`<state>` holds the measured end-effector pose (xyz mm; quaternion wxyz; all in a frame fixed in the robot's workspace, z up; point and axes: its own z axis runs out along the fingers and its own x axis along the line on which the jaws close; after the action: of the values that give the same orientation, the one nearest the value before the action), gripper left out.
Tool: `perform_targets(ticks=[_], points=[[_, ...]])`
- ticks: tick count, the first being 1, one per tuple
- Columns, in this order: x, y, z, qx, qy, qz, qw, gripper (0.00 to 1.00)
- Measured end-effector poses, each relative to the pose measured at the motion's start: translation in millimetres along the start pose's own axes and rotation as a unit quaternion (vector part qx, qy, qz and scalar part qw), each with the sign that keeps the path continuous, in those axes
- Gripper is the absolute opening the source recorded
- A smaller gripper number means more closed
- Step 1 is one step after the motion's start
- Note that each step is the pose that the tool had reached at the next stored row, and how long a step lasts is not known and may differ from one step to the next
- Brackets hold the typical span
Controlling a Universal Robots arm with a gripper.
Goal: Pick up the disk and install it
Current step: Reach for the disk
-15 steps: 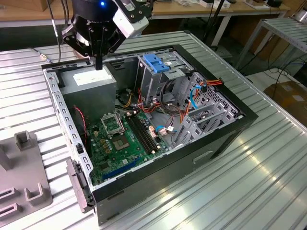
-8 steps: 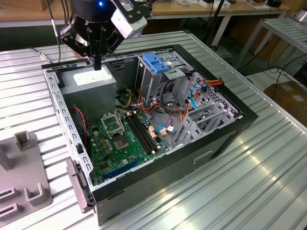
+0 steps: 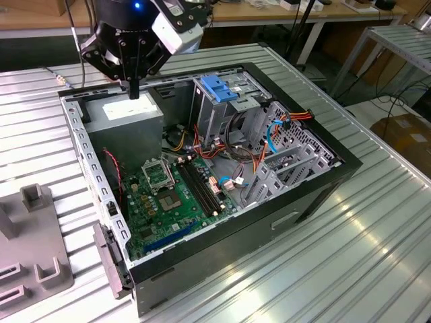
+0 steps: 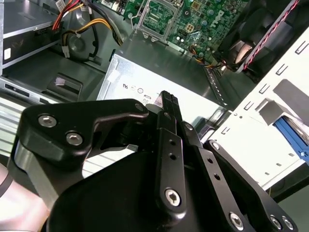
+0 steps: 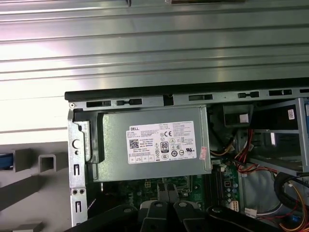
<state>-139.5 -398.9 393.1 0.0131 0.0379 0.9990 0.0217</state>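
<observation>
Closest in the exterior view sits a grey plastic holder block point(image 3: 34, 262) on the ribbed metal table point(image 3: 350, 269). Next to it lies the open black and silver computer case point(image 3: 283, 222). Inside it are a green circuit board point(image 3: 168, 195), red and orange wires point(image 3: 259, 158), a big grey metal power box with a white label point(image 3: 128, 118) and a metal cage with a blue plastic latch point(image 3: 219, 87). The black gripper point(image 3: 134, 91) hangs over the power box at the far corner, its fingers point(image 5: 161, 193) pressed together with nothing between them. In the first wrist view, a blue plastic edge point(image 5: 4, 162) peeks out beside the holder block; I cannot tell if it belongs to the flat silver-grey metal disk.
</observation>
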Motion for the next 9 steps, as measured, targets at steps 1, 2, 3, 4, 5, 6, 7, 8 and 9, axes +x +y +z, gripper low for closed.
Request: perform_targets(ticks=[1, 2, 3, 4, 5, 6, 7, 8, 9], points=[[0.7, -0.1, 0.0, 0.0, 0.0, 0.0, 1.0, 0.1], [1.8, -0.1, 0.0, 0.0, 0.0, 0.0, 1.0, 0.1], [2.6, -0.2, 0.0, 0.0001, 0.0, 0.0, 1.0, 0.1], [3.8, -0.3, -0.1, 0.0001, 0.0001, 0.0, 1.0, 0.1], [4.9, -0.4, -0.1, 0.0, 0.0, 0.0, 1.0, 0.1], [6.8, -0.5, -0.1, 0.0, 0.0, 0.0, 1.0, 0.1], [7.6, -0.5, -0.1, 0.0, 0.0, 0.0, 1.0, 0.1], [8.1, -0.6, -0.1, 0.0, 0.0, 0.0, 1.0, 0.1], [8.4, -0.6, -0.2, 0.0001, 0.0, 0.0, 1.0, 0.1]])
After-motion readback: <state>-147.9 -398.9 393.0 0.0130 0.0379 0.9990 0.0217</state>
